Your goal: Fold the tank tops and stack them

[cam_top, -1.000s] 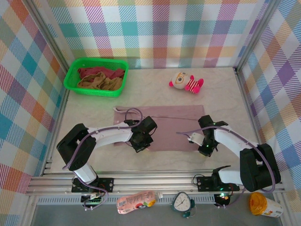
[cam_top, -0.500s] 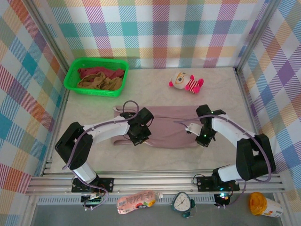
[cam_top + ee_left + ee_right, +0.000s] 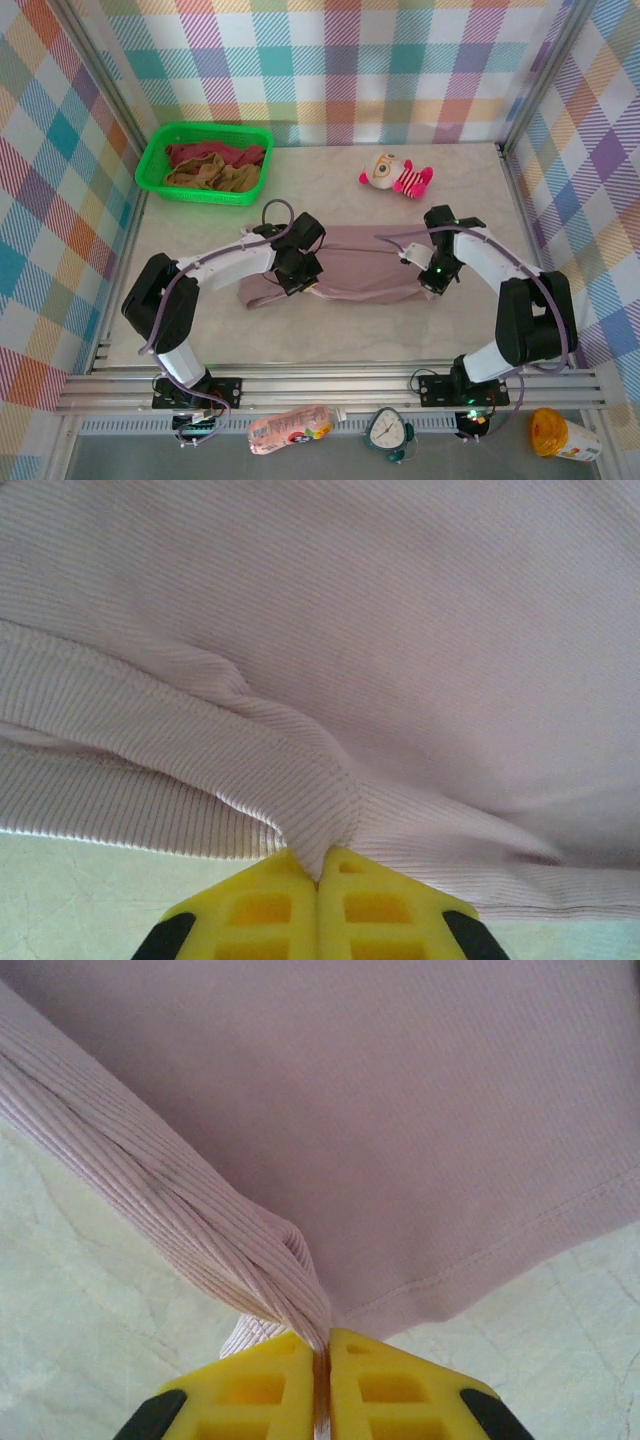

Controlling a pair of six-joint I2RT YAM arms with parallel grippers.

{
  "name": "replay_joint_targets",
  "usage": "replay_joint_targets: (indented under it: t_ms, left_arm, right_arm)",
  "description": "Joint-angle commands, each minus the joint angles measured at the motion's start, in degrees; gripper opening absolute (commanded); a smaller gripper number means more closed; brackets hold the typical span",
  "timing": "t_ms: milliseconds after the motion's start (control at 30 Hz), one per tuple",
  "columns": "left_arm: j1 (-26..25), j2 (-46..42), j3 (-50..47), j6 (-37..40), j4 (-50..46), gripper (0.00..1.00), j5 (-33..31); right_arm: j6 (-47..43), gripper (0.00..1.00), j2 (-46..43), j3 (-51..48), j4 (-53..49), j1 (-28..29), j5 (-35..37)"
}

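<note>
Bright, soft light from overhead, shadows faint. At my wrists the ribbed dusty mauve-pink cloth tank top (image 3: pixel 400 630) shows sharp weave, darker under its folds.

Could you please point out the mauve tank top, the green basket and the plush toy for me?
mauve tank top (image 3: pixel 360 265), top external view, bare cloth midway between the arms
green basket (image 3: pixel 200 195), top external view, its near wall
plush toy (image 3: pixel 383 171), top external view, its round face

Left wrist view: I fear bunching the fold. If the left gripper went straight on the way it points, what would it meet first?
The mauve-pink tank top itself: the left gripper is shut on a pinched ridge of it, and more cloth lies directly ahead, though depth is unclear.
</note>
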Motion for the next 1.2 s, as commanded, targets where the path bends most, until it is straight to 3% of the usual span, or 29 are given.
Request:
replay_joint_targets:
  t_ms: [0,467,600,867,1167]
  left_arm:
    - [1.26,1.55,2.48,2.23,-2.69,0.04,0.33]
    - [3.01,6.74,5.58,3.4,-1.82,0.11,0.37]
    - [3.46,7.89,5.61,2.7,-0.97,0.15,-0.18]
    - [4.34,10.38,8.7,4.29,-2.38,0.23,-2.55]
    - [5.7,12.93,11.89,6.97,-3.96,0.23,-3.93]
  right_arm:
    - [-0.31,0.12,2.22,2.83,0.04,-0.77,0.3]
    - [0.17,0.15,8.48,7.17,2.05,-3.02,1.17]
    - [0.38,0.19,10.14,8.0,3.55,-3.12,2.19]
    - [1.43,0.18,13.24,9.2,7.45,-3.11,1.84]
    - [2.6,0.17,14.67,8.74,9.59,-3.17,6.22]
